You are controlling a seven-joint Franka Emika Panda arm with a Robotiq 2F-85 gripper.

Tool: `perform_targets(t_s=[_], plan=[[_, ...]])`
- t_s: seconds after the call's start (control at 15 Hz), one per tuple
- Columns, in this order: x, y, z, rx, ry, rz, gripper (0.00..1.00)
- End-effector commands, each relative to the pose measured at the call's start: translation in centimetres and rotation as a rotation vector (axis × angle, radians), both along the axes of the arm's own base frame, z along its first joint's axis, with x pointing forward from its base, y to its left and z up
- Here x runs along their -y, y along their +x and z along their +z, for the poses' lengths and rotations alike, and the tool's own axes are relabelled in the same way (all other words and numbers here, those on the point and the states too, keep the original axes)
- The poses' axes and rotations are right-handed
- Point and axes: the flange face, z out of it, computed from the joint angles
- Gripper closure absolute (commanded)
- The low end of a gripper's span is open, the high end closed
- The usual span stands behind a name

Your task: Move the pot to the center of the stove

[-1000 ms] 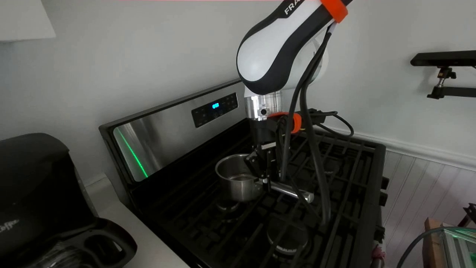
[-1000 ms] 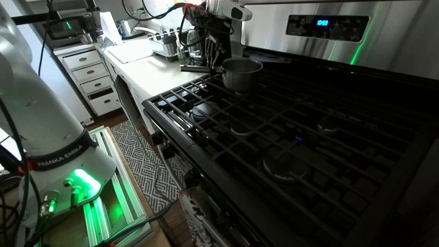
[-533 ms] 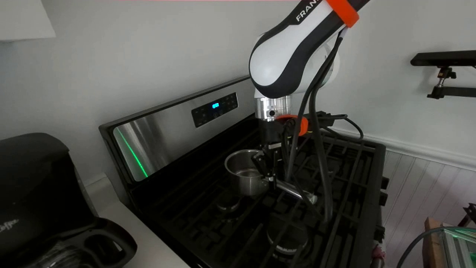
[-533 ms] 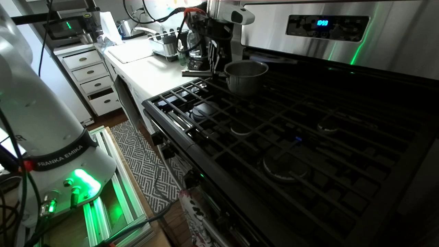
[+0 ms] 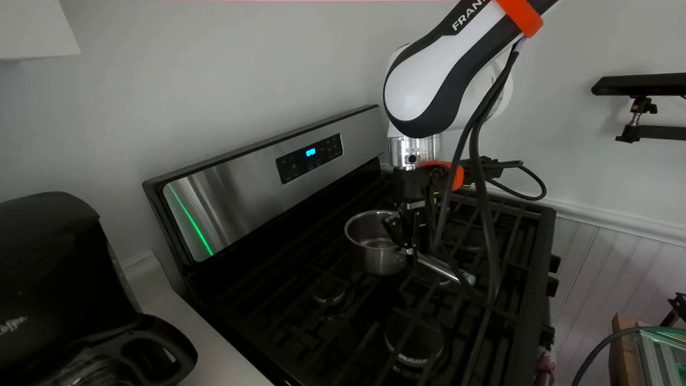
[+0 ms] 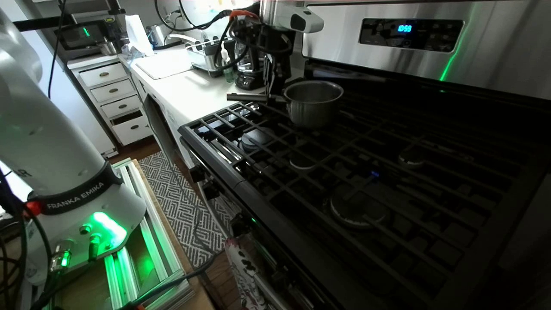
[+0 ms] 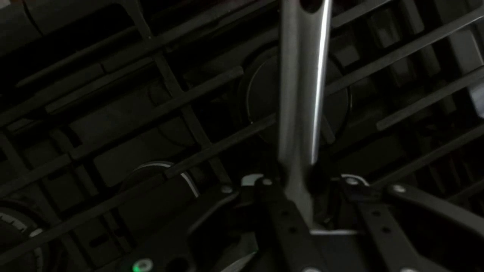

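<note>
The arm point(image 5: 423, 80) is slanted down, then bent vertical, and the gripper point(image 5: 410, 256) is pointed straight down over the stove point(image 6: 215, 159), its fingers point(image 7: 287, 219) clamped on the narrow neck of a handle point(image 7: 302, 94). The pot point(image 5: 378, 257) is held upright by that handle, its bowl just beside the fingers towards the back panel point(image 5: 236, 209), the handle's free end extended on their opposite side. Grates point(image 7: 227, 144) are seen beneath the fingers; whether they are touched by the pot cannot be told.

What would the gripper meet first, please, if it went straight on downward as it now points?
Most likely the stove grate below, though the pot, whose handle the gripper holds, would probably touch it first. Any gap is hard to judge.
</note>
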Motion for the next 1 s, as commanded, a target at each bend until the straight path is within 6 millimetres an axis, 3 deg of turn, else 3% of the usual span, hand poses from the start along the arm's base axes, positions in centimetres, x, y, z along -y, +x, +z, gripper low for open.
perform_targets(t_s=[0.0,0.93], plan=[[1.2,-1.7,0.6,-0.002,-0.045,0.03,0.93],[4.0,-3.3,1.1,-0.029,-0.069,0.23,0.93]])
